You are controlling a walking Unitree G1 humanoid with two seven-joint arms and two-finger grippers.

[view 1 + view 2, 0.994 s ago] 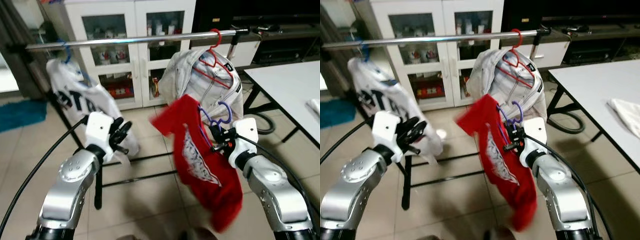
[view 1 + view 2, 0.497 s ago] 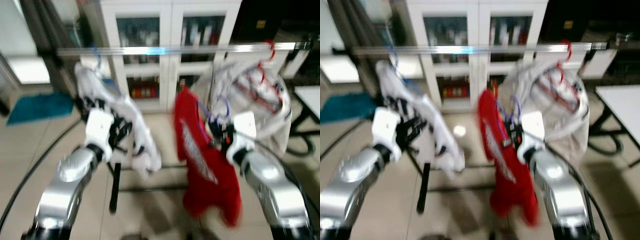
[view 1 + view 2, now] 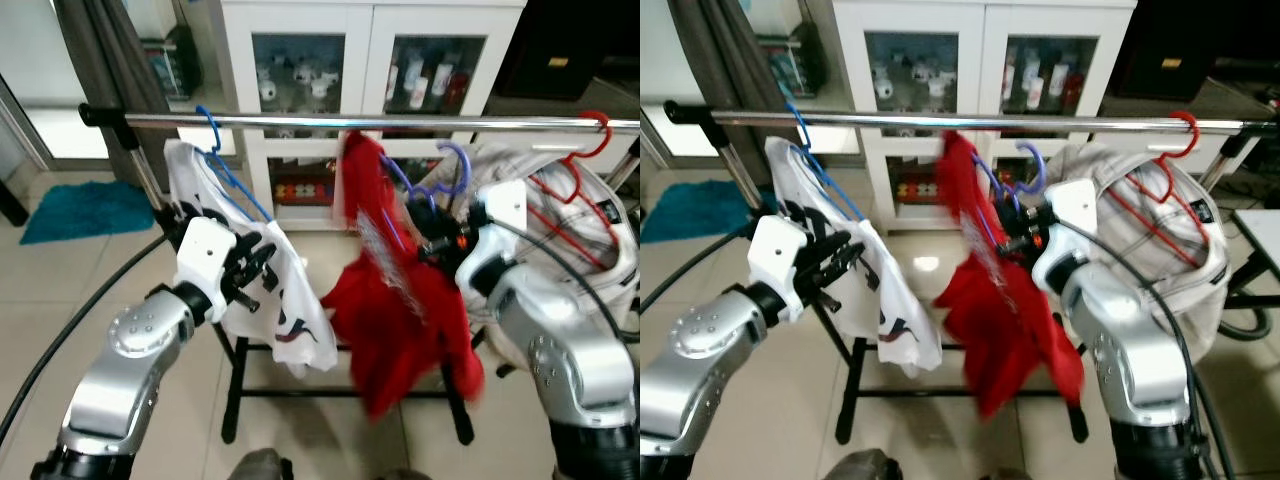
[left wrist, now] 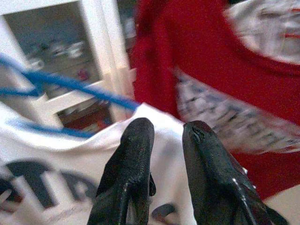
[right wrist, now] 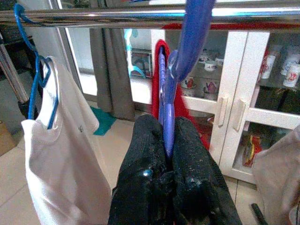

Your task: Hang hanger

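My right gripper is shut on a purple hanger that carries a red T-shirt. The hanger's hook stands just below and in front of the chrome rail, between the two hung garments. The red shirt swings, blurred. My left gripper is raised in front of a white printed T-shirt on a blue hanger at the rail's left end; its fingers stand slightly apart with nothing between them.
A pale jacket on a red hanger hangs at the rail's right end. A white glass-door cabinet stands behind the rack. The rack's black base bars lie on the tiled floor. A blue mat lies far left.
The camera has come closer to the rack and turned. My right gripper has lifted the purple hanger and red shirt up to just under the rail. The left gripper stays raised.
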